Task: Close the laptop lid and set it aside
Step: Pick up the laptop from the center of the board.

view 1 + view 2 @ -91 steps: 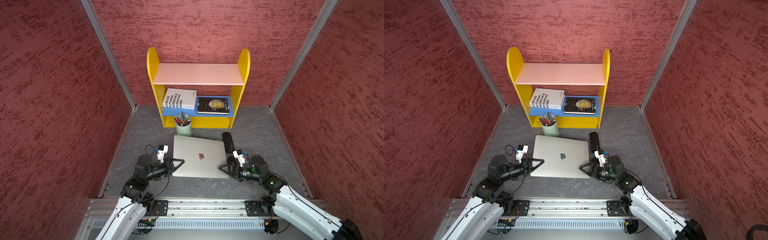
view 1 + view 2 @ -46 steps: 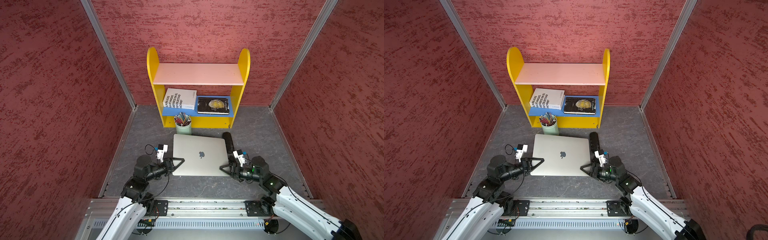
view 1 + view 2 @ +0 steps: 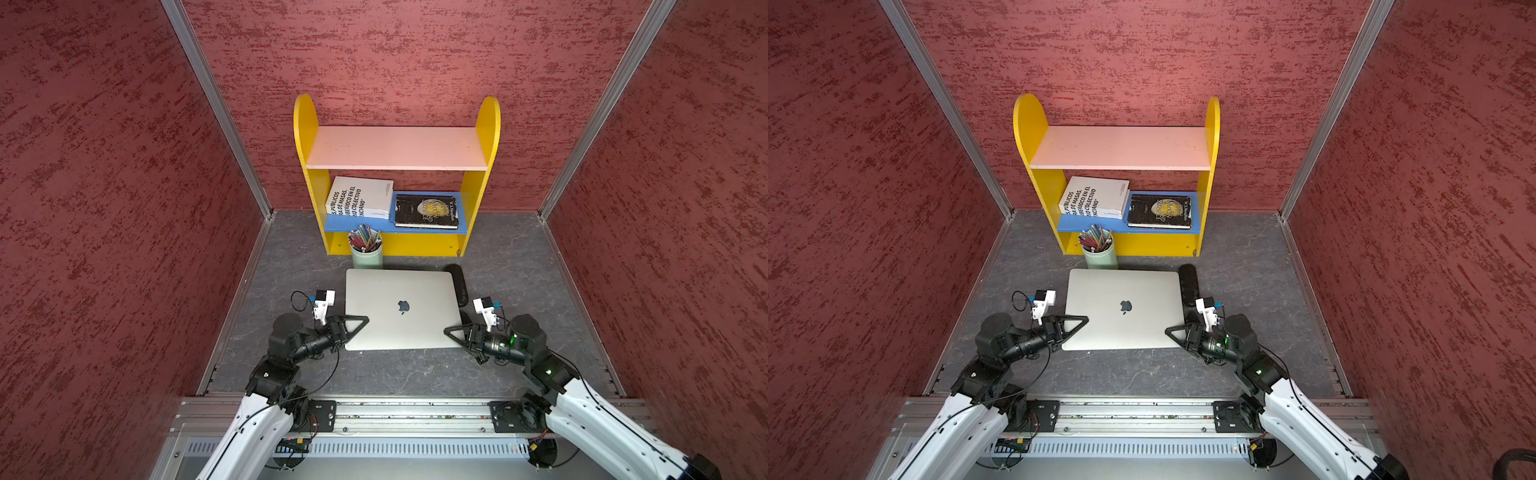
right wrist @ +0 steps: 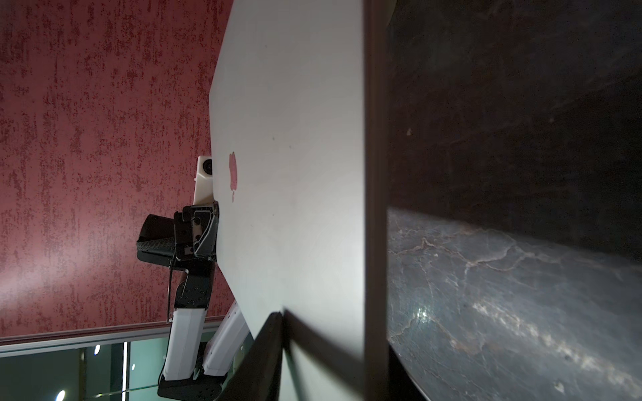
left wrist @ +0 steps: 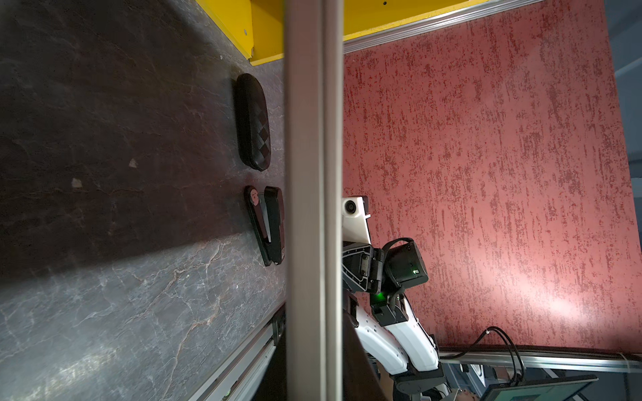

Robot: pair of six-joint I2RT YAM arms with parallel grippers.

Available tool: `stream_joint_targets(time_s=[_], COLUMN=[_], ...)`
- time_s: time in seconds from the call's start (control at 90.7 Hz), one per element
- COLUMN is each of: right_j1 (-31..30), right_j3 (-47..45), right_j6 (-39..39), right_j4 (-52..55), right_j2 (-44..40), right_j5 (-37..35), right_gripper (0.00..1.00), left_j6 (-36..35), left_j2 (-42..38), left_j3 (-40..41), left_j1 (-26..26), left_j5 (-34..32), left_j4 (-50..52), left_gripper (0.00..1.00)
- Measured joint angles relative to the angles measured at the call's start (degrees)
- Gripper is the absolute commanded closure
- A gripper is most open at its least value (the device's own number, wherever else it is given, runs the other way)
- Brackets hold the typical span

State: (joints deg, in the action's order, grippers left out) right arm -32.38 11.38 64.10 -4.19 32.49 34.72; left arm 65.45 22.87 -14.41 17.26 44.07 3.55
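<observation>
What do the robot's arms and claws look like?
The left arm and right arm have white shells near the base, then black jointed segments. The left gripper and right gripper are black open triangular frames. Each wrist carries a white camera block with a thin black cable; green lights dot the right arm.

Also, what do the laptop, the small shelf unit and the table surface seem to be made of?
The laptop: matte silver-grey shell with a soft even sheen, probably aluminium. The shelf unit: flat opaque yellow, pink and blue panels, likely painted wood or board. The table surface: dark grey with pale veins, like slate or marble; it could also be a printed sheet.
</observation>
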Motion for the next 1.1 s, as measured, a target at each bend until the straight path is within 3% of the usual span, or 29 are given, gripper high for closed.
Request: stream_joint_targets(time_s=[0.694,1.102], right_j1=[0.7,1.0], right_j3=[0.1,3.3], right_j6=[3.0,3.1], right_j4=[-3.2,-2.9], right_j2=[-0.2,-0.1], right_j5=[-2.6,-4.2], right_gripper=[0.96,1.00], left_j6=[3.4,6.7], left_j2=[5.2,7.3], left_j3=[1.7,1.7], left_j1=[-0.7,-0.9], left_j5=[0.4,0.2], left_j4=[-7.1,-12.0], left_gripper=[1.00,1.00])
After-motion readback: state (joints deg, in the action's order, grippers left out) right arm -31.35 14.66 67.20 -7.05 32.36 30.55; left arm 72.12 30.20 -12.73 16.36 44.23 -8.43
